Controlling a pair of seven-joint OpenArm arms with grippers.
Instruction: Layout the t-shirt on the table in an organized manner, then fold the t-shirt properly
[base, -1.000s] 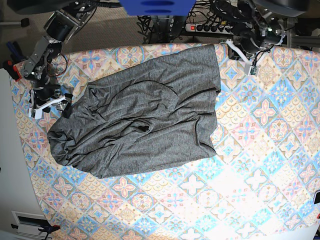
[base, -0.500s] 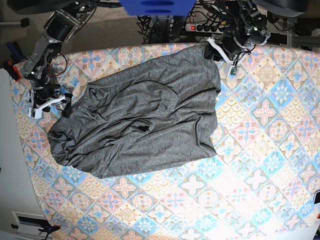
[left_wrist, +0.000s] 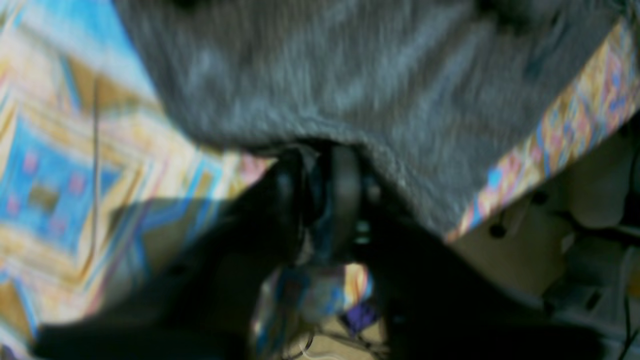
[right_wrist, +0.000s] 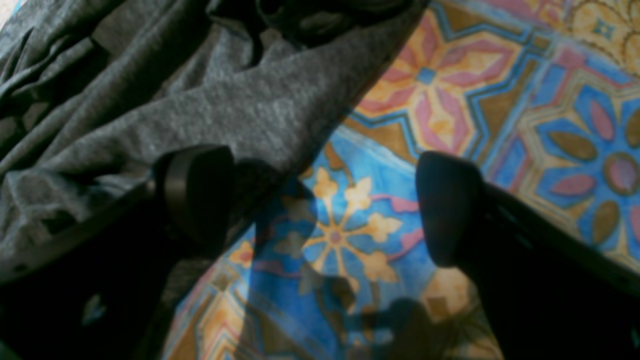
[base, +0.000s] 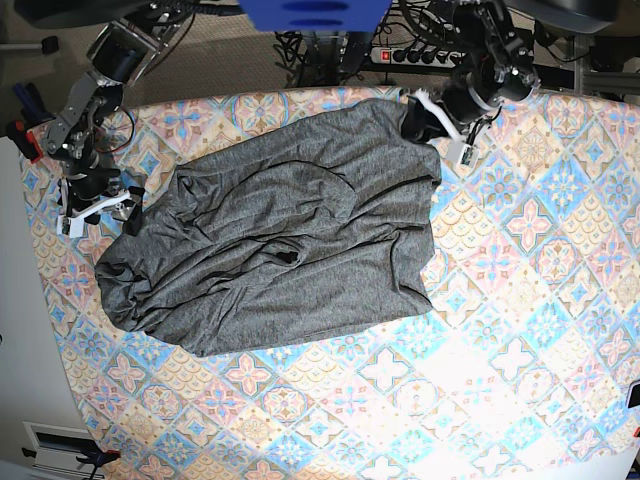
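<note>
On the surface (base: 520, 300) our left pincer (base: 418, 122) pinches the t-shirt (base: 290, 230) corner. Our right pincer (base: 98, 203) stands spread beside the shirt's other edge.

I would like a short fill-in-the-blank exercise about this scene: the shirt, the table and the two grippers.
1. The left gripper is closed on a far corner of the ____.
2. The right gripper has its jaws ____ beside the shirt's edge.
3. The t-shirt lies ____, not folded, on the table.

Missing words: t-shirt; open; crumpled
</note>
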